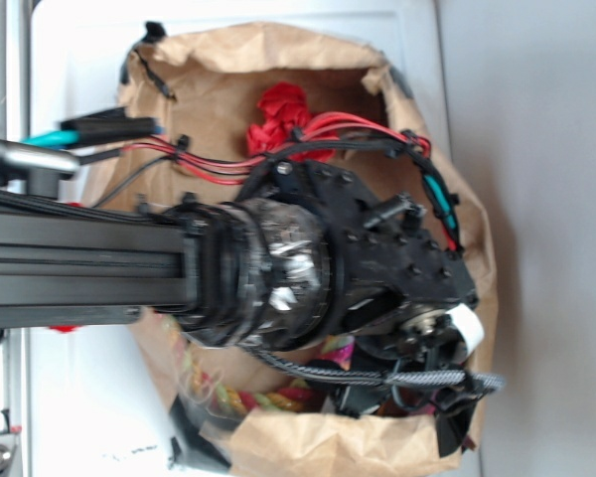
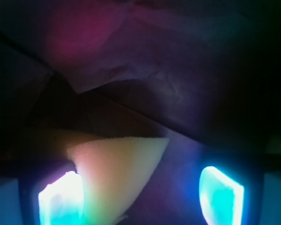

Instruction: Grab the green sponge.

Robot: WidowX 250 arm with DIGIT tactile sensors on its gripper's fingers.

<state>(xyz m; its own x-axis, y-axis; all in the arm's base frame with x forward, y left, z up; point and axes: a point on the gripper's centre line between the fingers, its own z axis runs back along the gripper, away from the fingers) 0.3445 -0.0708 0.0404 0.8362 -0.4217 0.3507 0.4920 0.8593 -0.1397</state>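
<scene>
Pale yellow foam, lit warm at its left side, fills the lower middle of the wrist view: this is the green sponge [image 2: 124, 173], seen as a wedge whose point reaches toward the right of centre. The gripper [image 2: 140, 194] is seen spread, its two glowing cyan fingers [image 2: 221, 194] set well apart at the lower left and lower right of the frame. The sponge lies between them but not centred: its left edge is right against the left finger and appears to touch it, while a dark gap is left between the sponge's tip and the right finger. Nothing is pinched. Behind the sponge, creased paper in deep purple shadow takes up the upper half of that view.

In the exterior view the black arm [image 1: 129, 263] reaches in from the left edge, and its wrist block covers the middle of an open brown paper bag [image 1: 308, 55]. A red ruffled cloth [image 1: 278, 114] is seen near the upper middle, inside the bag, with red cables [image 1: 338, 127] running just beside it. A twisted red, yellow and green rope [image 1: 263, 397] lies at the lower middle, under the arm. The sponge itself is hidden by the arm in this view, and the fingers cannot be made out there
</scene>
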